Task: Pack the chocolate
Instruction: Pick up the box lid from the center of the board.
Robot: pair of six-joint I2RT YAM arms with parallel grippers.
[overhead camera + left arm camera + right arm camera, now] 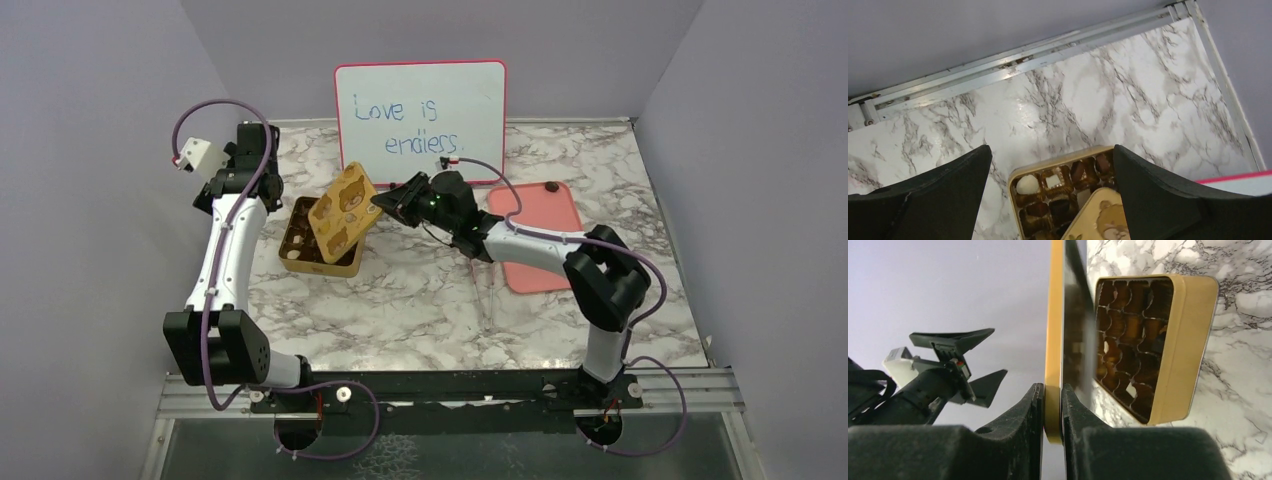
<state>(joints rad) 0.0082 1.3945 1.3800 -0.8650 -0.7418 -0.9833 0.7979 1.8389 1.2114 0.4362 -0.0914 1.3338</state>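
The gold tin (300, 262) stands open on the marble table, with several chocolate pieces (1027, 184) in its cells, dark brown and cream-white. My right gripper (388, 203) is shut on the edge of the tin's gold bear-print lid (343, 212) and holds it tilted above the tin's right side. In the right wrist view the lid's edge (1053, 315) sits between my fingers (1053, 395), and the tin (1183, 340) lies beyond. My left gripper (1050, 150) is open and empty, raised above and behind the tin's left end. One dark chocolate (551, 186) lies on the pink tray.
A pink tray (535, 240) lies right of centre. A whiteboard (420, 120) reading "Love is endless" stands at the back. Grey walls close in the left, right and back. A metal rail (1013, 60) runs along the table's edge.
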